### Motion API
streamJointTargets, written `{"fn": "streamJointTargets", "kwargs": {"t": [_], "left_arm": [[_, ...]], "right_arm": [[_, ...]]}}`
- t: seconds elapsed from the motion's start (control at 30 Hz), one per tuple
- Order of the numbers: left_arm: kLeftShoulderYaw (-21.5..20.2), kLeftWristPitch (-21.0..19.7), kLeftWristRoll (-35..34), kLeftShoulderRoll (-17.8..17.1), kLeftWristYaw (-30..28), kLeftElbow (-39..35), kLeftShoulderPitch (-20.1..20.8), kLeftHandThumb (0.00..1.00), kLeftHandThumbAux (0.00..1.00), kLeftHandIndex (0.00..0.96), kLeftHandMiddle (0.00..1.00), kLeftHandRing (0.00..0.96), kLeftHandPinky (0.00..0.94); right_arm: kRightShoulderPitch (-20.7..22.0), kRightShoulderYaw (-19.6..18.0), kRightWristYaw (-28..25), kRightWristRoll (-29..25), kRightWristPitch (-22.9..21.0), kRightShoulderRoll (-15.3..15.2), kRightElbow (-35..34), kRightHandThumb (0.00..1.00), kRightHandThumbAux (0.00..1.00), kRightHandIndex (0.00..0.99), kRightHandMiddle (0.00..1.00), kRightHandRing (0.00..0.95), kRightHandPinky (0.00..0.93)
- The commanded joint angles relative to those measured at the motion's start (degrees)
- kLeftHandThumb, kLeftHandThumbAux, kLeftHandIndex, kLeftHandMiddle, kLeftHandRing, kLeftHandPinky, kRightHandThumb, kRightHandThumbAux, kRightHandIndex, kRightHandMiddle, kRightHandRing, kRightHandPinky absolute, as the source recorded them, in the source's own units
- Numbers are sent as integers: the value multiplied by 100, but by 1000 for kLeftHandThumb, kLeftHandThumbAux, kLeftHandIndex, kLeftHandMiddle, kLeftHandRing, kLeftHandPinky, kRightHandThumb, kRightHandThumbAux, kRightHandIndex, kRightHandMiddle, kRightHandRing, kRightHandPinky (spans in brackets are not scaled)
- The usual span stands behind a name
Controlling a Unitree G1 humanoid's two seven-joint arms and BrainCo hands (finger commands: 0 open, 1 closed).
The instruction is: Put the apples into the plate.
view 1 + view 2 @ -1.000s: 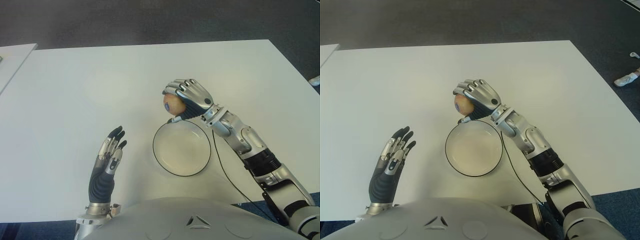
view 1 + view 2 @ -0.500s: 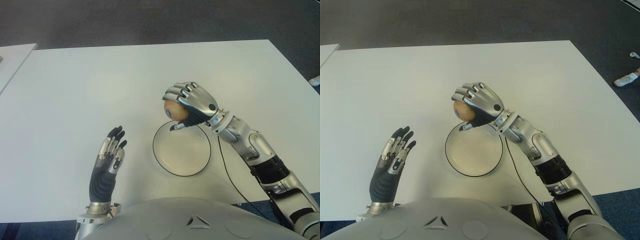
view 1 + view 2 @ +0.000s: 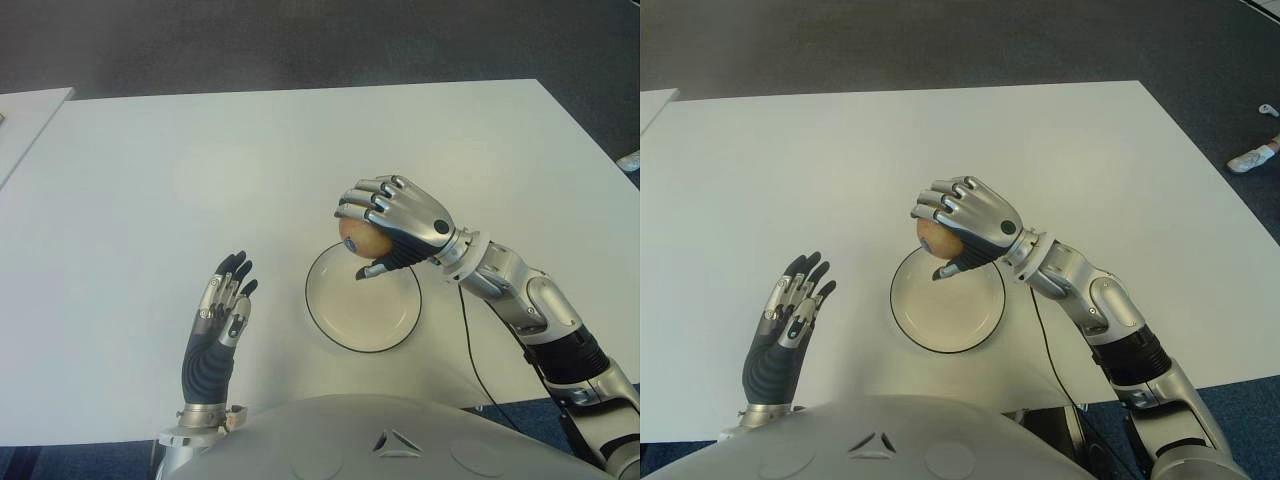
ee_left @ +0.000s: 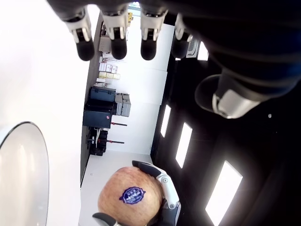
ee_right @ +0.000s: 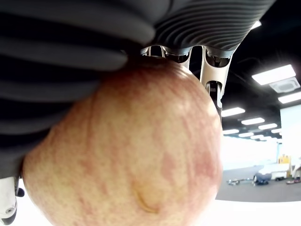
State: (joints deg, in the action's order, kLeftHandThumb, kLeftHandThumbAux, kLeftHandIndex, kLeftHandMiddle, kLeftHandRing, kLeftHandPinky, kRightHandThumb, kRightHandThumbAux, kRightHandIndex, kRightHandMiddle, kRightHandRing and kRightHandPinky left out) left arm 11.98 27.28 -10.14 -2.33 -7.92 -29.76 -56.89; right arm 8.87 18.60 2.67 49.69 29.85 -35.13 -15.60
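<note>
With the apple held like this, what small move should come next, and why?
Probably carry the right hand a little nearer, toward the plate's middle, then lower it. Its fingers are closed on the apple, which shows only over the plate's far rim, with nothing in the plate. The left hand shows open, left of the plate.

We see our right robot hand (image 3: pixel 965 225) gripping an apple (image 3: pixel 938 238) above a white plate's (image 3: pixel 948 338) far rim; left robot hand (image 3: pixel 788 320) spread open over the desk (image 3: pixel 790 170).
</note>
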Motion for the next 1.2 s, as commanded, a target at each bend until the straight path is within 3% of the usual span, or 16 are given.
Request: {"fn": "streamJointTargets", "kwargs": {"t": [0.03, 0.27, 0.8, 0.93, 1.0, 1.1, 1.2], "left_arm": [[33, -201, 14, 34, 162, -99, -127, 166, 538, 73, 13, 0, 66], [48, -246, 122, 46, 274, -207, -166, 144, 546, 78, 18, 0, 64], [118, -73, 89, -65, 244, -244, -163, 231, 513, 82, 20, 10, 89], [172, 93, -69, -61, 191, -164, -153, 285, 497, 93, 18, 7, 86], [196, 110, -165, -43, 183, -103, -132, 358, 467, 135, 21, 7, 77], [174, -13, -152, -72, 233, -95, -143, 419, 443, 172, 25, 8, 72], [145, -111, -73, -92, 285, -136, -163, 420, 439, 163, 25, 13, 83]], "right_arm": [[-223, -177, -163, -217, 183, -138, -193, 598, 712, 767, 848, 835, 791], [-360, -282, -255, -309, 424, -201, -146, 596, 717, 771, 849, 835, 807], [-741, -204, -190, -323, 688, -32, 256, 573, 741, 817, 864, 846, 844], [-770, -171, -140, -221, 729, 26, 331, 583, 737, 820, 867, 849, 845], [-789, -126, -108, -131, 744, 65, 384, 586, 736, 824, 872, 853, 852], [-828, -55, -35, 15, 752, 132, 463, 589, 737, 829, 878, 857, 858], [-869, 29, 69, 168, 752, 208, 573, 593, 739, 833, 882, 861, 862]]}}
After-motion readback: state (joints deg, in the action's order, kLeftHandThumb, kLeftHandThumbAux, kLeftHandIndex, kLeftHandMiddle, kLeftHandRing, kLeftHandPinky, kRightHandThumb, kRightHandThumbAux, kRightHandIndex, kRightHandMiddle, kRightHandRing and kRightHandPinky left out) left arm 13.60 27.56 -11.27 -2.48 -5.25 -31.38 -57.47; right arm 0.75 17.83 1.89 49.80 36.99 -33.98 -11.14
